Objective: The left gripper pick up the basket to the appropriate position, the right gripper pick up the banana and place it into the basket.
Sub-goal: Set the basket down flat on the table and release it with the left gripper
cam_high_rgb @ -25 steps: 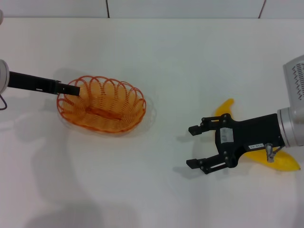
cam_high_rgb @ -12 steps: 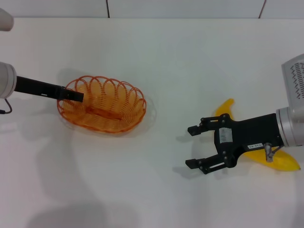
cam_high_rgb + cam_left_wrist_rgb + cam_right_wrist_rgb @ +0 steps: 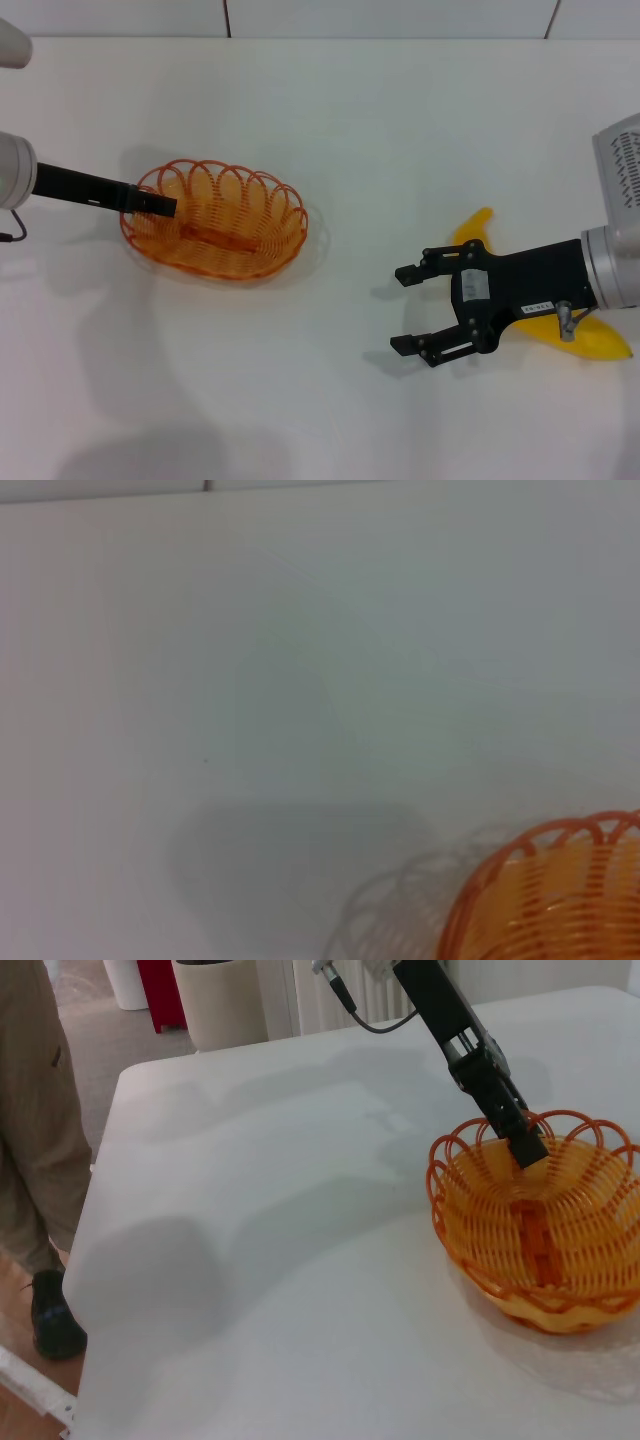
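Here, the left tool [image 3: 160, 206] reaches in from the left, its tip at the rim of the basket [image 3: 215, 220]; I cannot tell whether it grips. The basket sits on the white worktop [image 3: 360, 130]. Well to the right, the right tool [image 3: 412, 309] hovers with fingers spread, just above the banana [image 3: 596, 338].

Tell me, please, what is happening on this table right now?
The left gripper is at the near-left rim of the orange basket, which sits on the white table. The right gripper is open and hovers above the table with nothing in it; the banana lies on the table under that arm, not yet picked up.
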`<move>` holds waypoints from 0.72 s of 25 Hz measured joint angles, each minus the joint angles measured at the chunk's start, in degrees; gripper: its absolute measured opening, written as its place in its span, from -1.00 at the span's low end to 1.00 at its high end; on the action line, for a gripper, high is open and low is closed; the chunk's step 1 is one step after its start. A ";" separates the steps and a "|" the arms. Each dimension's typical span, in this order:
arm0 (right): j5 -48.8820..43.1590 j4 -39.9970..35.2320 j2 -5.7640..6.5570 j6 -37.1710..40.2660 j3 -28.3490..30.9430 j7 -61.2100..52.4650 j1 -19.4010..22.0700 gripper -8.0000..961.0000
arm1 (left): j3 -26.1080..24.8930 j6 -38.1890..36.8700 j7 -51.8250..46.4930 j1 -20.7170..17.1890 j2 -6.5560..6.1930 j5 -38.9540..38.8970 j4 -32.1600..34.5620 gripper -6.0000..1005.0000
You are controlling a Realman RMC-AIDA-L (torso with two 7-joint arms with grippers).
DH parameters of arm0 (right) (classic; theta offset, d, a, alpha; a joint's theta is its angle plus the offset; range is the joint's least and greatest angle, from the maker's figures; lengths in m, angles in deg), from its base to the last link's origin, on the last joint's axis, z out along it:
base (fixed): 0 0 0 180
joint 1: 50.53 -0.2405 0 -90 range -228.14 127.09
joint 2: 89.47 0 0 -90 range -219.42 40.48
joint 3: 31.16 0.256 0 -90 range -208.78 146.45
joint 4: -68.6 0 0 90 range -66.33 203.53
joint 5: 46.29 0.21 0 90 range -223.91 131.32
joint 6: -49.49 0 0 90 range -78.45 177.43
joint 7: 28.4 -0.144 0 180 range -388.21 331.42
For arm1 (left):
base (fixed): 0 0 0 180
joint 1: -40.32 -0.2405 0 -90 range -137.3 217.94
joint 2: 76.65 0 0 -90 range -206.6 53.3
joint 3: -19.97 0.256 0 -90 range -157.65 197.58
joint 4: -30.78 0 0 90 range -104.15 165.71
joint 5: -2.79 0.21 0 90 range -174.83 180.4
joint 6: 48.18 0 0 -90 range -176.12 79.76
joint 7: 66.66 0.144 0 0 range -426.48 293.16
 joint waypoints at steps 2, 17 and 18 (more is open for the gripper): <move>0.00 0.00 0.00 0.00 0.00 -0.02 0.00 0.79 | 0.00 0.00 0.03 -0.01 0.02 0.00 0.00 0.09; 0.00 0.05 0.00 0.00 -0.35 -0.12 0.31 0.79 | -0.22 2.04 1.41 -0.61 0.64 0.00 0.00 -0.08; 0.00 0.06 0.00 -0.01 -0.35 -0.12 0.29 0.79 | -0.16 2.05 1.45 -0.62 0.64 0.00 0.00 -0.18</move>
